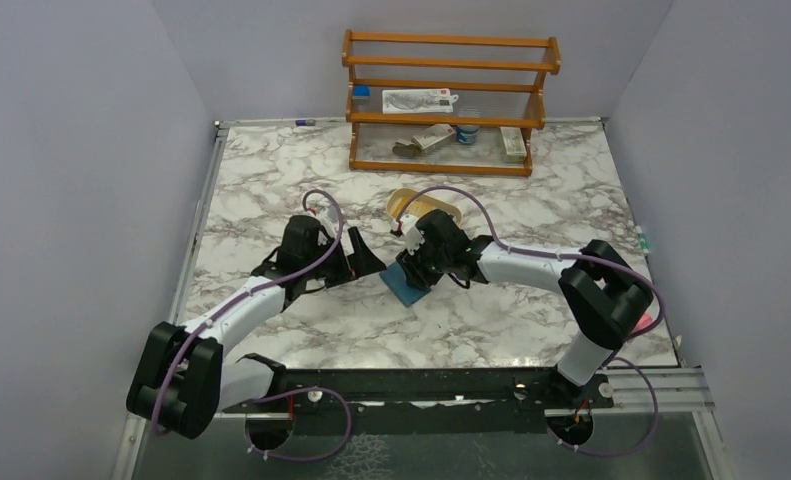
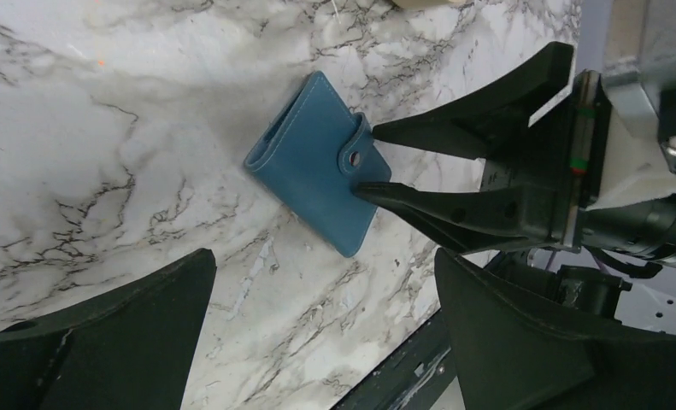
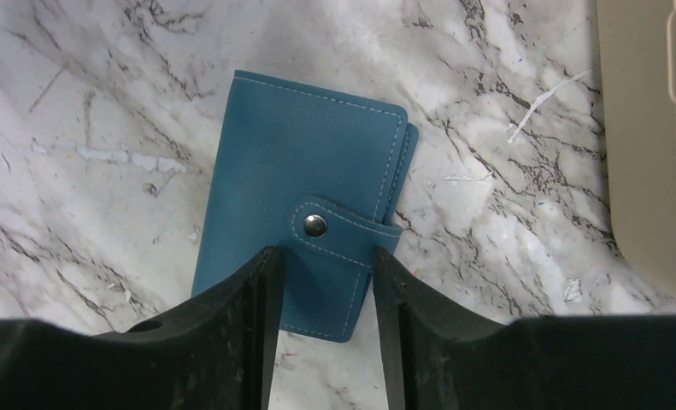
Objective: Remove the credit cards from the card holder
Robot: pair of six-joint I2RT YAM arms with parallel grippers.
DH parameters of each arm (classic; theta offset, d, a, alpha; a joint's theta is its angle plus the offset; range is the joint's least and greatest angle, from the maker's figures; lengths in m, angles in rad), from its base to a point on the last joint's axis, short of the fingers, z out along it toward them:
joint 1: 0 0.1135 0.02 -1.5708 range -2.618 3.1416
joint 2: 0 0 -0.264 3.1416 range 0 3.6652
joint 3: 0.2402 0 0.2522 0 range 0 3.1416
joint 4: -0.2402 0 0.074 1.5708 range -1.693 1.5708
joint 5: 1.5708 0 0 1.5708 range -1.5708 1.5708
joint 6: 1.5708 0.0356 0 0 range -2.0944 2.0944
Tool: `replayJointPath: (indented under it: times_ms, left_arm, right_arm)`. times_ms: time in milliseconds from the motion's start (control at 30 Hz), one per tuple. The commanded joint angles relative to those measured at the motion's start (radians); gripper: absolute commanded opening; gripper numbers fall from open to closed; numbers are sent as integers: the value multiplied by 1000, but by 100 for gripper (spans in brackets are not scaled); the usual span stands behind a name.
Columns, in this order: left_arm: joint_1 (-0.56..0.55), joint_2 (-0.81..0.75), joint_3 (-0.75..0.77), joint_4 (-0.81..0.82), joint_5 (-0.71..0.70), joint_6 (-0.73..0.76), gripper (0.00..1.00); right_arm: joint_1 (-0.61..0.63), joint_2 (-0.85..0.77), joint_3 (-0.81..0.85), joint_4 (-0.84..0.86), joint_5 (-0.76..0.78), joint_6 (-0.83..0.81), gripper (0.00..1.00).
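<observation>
The teal-blue card holder (image 1: 403, 285) (image 2: 310, 162) (image 3: 304, 171) lies flat on the marble table, folded shut with its tab snapped. The credit cards are hidden inside it. My right gripper (image 1: 411, 268) (image 2: 367, 161) (image 3: 324, 256) is tipped down over the holder's snap end. Its jaws stand partly apart, one fingertip on each side of the tab and nothing pinched between them. My left gripper (image 1: 363, 262) (image 2: 326, 256) hovers just left of the holder, wide open and empty, not touching it.
An oval tan tray (image 1: 423, 203) (image 3: 646, 154) sits just behind the holder, close to the right gripper. A wooden shelf (image 1: 449, 100) with small packages stands at the back. The black rail (image 1: 421, 385) runs along the near edge.
</observation>
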Motion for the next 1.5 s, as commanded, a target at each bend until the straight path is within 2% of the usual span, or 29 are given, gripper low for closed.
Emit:
replayJointPath:
  times_ms: [0,100,233,800,900,967,1033,1067,1267,1467]
  left_arm:
    - [-39,21,-40,137,-90,-90,99]
    - [-47,49,-43,157,-110,-106,99]
    - [-69,112,-26,180,-125,-117,99]
    - [-86,212,5,203,-148,-119,99]
    - [-86,226,5,205,-148,-118,99]
    - [-86,233,5,208,-147,-118,99]
    - [-86,239,6,211,-147,-119,99]
    - [-86,242,7,214,-147,-119,99]
    - [-89,263,-7,275,-124,-138,99]
    - [-103,272,-27,337,-107,-160,99]
  right_arm:
    - [6,-71,-32,39,-19,-7,52]
    - [6,-94,-29,29,-4,-45,57]
    - [6,-70,-5,16,10,-93,57]
    - [6,61,32,41,-62,-146,50]
    - [5,69,26,48,-67,-141,40]
    - [6,70,21,51,-60,-134,26]
    - [6,69,17,52,-47,-126,5]
    - [6,68,15,52,-37,-121,1]
    - [6,43,-16,75,16,-46,1]
    - [5,-68,-105,203,-3,107,1]
